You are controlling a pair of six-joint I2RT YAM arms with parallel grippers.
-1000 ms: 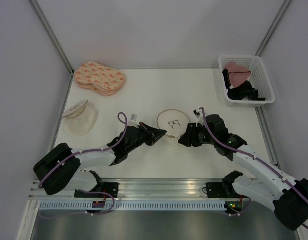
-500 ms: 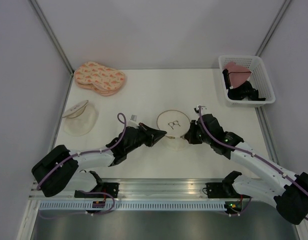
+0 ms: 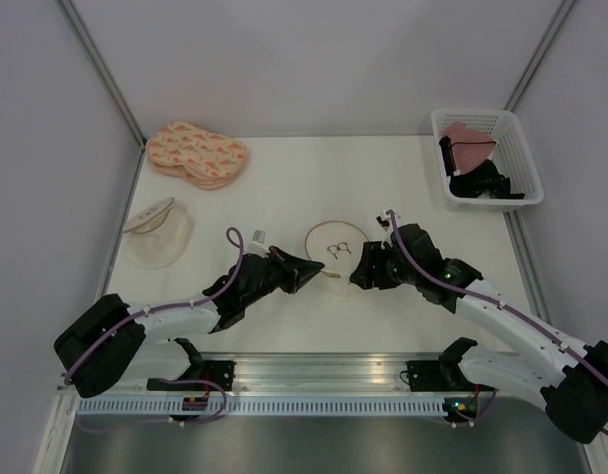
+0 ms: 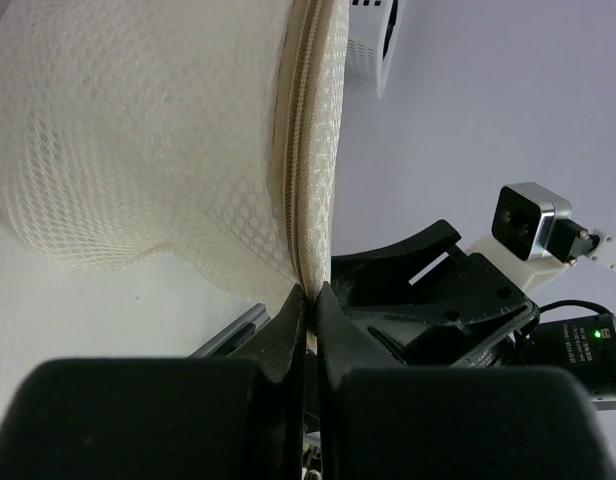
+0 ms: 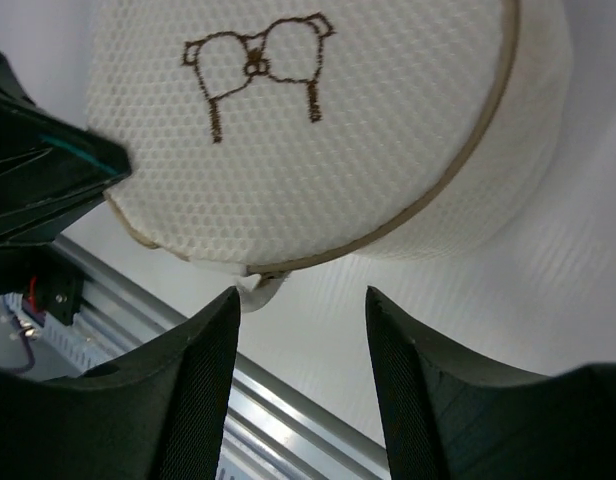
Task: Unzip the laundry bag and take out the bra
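Lighting's bright and even, shadows really soft; no glare; wrist views blur the near fingers point(image 4: 288, 340), mesh stays sharp.

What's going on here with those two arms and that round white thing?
Two robot arms are working on a round mesh laundry bag in the middle of the table. The left gripper is pinched shut on the bag's tan zip rim. The right gripper sits open at the bag's near edge, by a small white tab. The zip looks closed along the stretch in view, and no bra is out yet.
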